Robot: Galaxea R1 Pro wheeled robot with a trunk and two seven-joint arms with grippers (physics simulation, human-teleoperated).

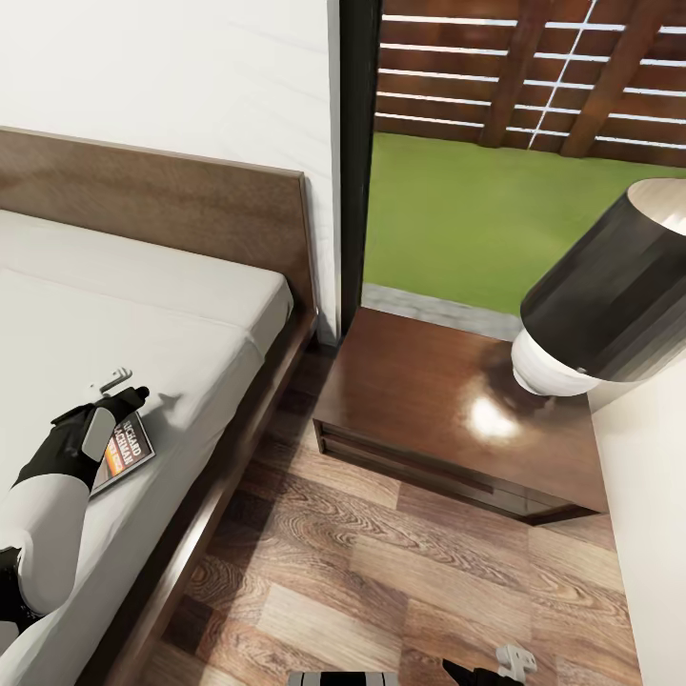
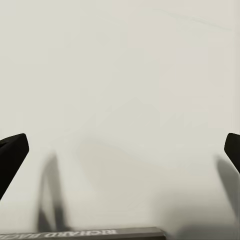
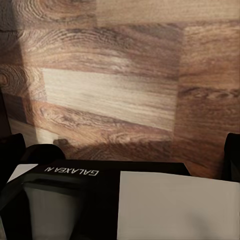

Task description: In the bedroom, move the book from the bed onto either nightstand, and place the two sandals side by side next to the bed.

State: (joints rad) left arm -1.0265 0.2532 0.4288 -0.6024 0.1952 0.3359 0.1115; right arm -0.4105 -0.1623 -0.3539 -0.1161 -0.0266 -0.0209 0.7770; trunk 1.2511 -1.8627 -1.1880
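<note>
The book [image 1: 127, 450] is lying flat near the right edge of the bed [image 1: 143, 314], its cover partly hidden under the left gripper [image 1: 122, 389], whose fingers [image 2: 12, 152] are spreading wide over the mattress with nothing between them. To lift it cleanly, the robot is likely needing to lower those fingers across the book's thin edge before closing. The nightstand [image 1: 429, 400] is waiting to the right, across a gap of plank floor [image 1: 381, 581], its far-right corner taken by the lamp [image 1: 600, 305], leaving bare top nearer the bed. The right gripper [image 1: 503, 667] is hanging low over the floor; its fingers are spread wide
</note>
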